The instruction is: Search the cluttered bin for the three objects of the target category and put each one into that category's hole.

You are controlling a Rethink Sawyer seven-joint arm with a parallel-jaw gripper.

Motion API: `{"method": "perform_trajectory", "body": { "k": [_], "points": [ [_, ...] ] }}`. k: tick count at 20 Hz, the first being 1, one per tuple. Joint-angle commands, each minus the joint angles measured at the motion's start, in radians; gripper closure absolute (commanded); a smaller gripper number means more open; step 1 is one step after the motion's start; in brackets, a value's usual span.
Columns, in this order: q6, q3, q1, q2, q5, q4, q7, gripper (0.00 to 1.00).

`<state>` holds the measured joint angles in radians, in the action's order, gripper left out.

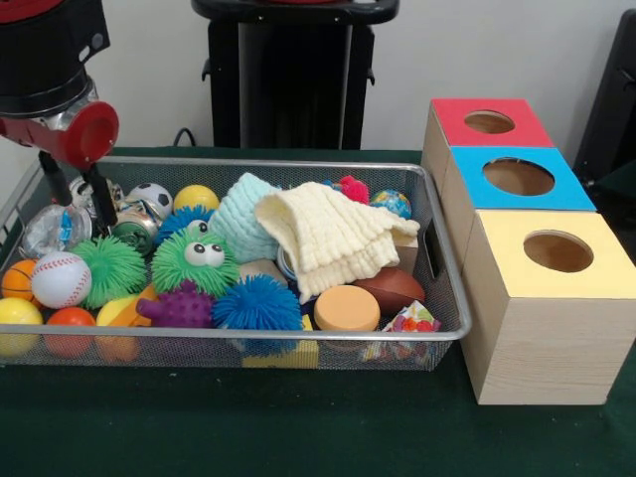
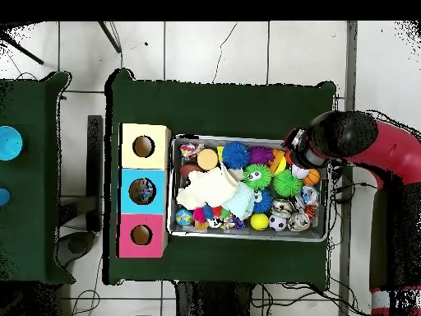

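You see something dark in the blue box; the yellow box and red box (image 1: 487, 124) show empty-looking holes. Your candidates, mostly round with no long axis, fill the mesh bin (image 1: 437, 333). The gripper (image 1: 75, 199) hovers over its near corner; jaws open.

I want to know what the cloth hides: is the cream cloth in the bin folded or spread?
Spread loosely: the cream cloth drapes rumpled over toys in the mesh bin.
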<state>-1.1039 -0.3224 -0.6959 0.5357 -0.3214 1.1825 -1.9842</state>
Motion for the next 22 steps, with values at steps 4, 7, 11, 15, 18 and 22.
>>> {"method": "perform_trajectory", "body": {
  "k": [4,7,11,15,18,22],
  "points": [
    [-0.111,-0.046,0.02,-0.113,-0.044,-0.148,0.168,0.0],
    [-0.109,-0.044,0.022,-0.144,-0.044,-0.179,0.162,0.0],
    [-0.12,-0.037,0.024,-0.124,-0.032,-0.157,0.165,0.0],
    [-0.105,-0.026,0.0,-0.04,-0.012,-0.051,0.177,0.0],
    [-0.076,-0.011,-0.029,0.044,0.011,0.064,0.163,0.0],
    [-0.102,-0.006,-0.035,0.081,0.012,0.087,0.157,0.0]
  ]
}}
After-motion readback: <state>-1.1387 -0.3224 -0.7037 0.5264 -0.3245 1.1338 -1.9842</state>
